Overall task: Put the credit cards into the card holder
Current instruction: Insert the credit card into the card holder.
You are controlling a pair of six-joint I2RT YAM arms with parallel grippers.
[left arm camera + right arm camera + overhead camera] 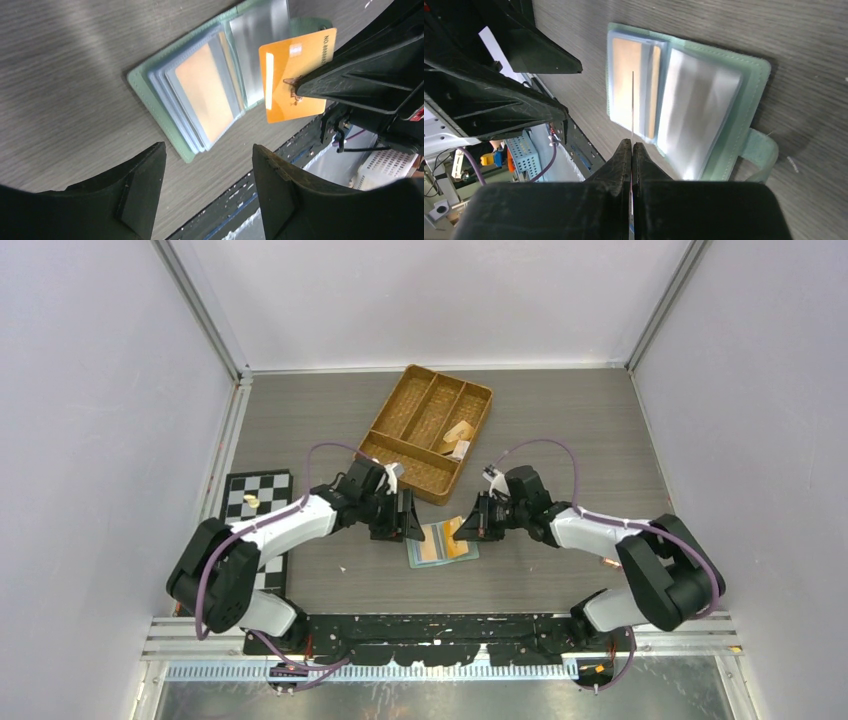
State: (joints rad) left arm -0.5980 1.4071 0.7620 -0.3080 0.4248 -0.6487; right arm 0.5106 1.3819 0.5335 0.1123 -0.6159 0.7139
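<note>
The sage-green card holder [425, 558] [161, 101] [755, 75] lies open on the table between the two arms, its clear pockets facing up. One pocket holds an orange card [202, 90]. My right gripper [468, 527] [631, 145] is shut on another orange credit card [292, 67], which hangs just above the holder's right half. In the right wrist view that card is edge-on, a thin line [632, 107]. My left gripper [407, 524] [207, 167] is open with nothing between its fingers, over the holder's far left corner.
A woven brown divided tray [405, 418] with small items in it stands behind the holder. A chessboard [262, 492] lies at the left, partly under the left arm. The black rail of the table's near edge [280, 155] runs close to the holder.
</note>
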